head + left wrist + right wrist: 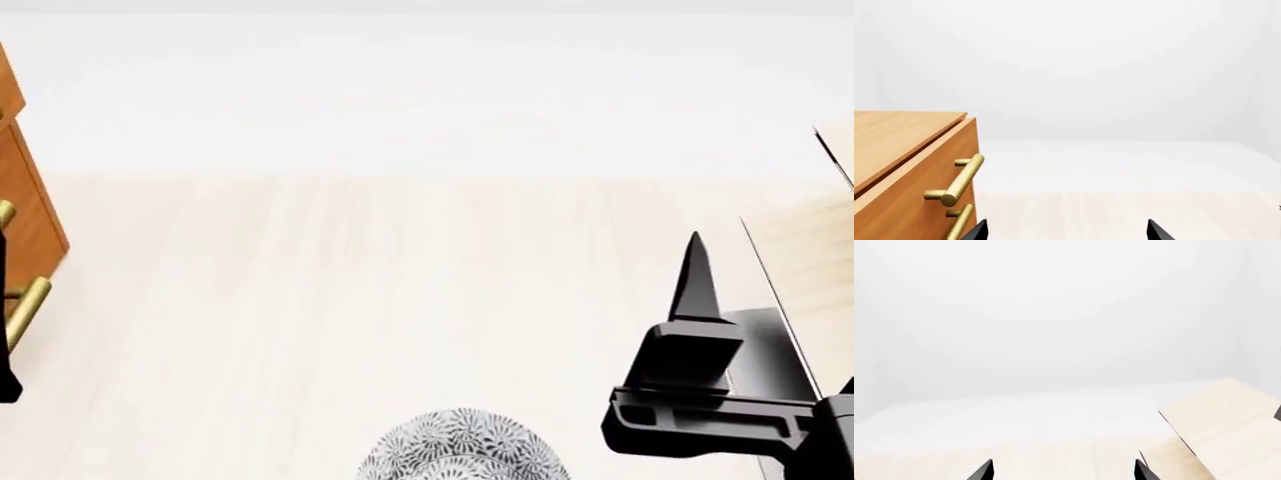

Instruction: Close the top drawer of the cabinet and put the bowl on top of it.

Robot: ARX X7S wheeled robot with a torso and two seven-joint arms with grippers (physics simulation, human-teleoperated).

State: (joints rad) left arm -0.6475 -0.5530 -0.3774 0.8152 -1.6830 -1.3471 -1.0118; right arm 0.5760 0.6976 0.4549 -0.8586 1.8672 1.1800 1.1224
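Observation:
The reddish-brown cabinet (894, 135) fills the side of the left wrist view. Its top drawer (921, 185) carries a brass bar handle (961, 181), and the drawer front juts a little past the cabinet's top edge. A second handle (957, 224) shows below. My left gripper (1067, 233) is open and empty, one fingertip close to the lower handle. In the head view the cabinet (24, 200) sits at the far left and the patterned bowl (461, 452) lies at the bottom centre. My right gripper (694, 275) hovers right of the bowl, open and empty (1063, 473).
A pale light-wood rack (807, 250) with a dark base stands at the right, close beside my right gripper, and also shows in the right wrist view as the rack (1221, 435). Everything rests on a pale wood tabletop (334, 300) with a white floor beyond.

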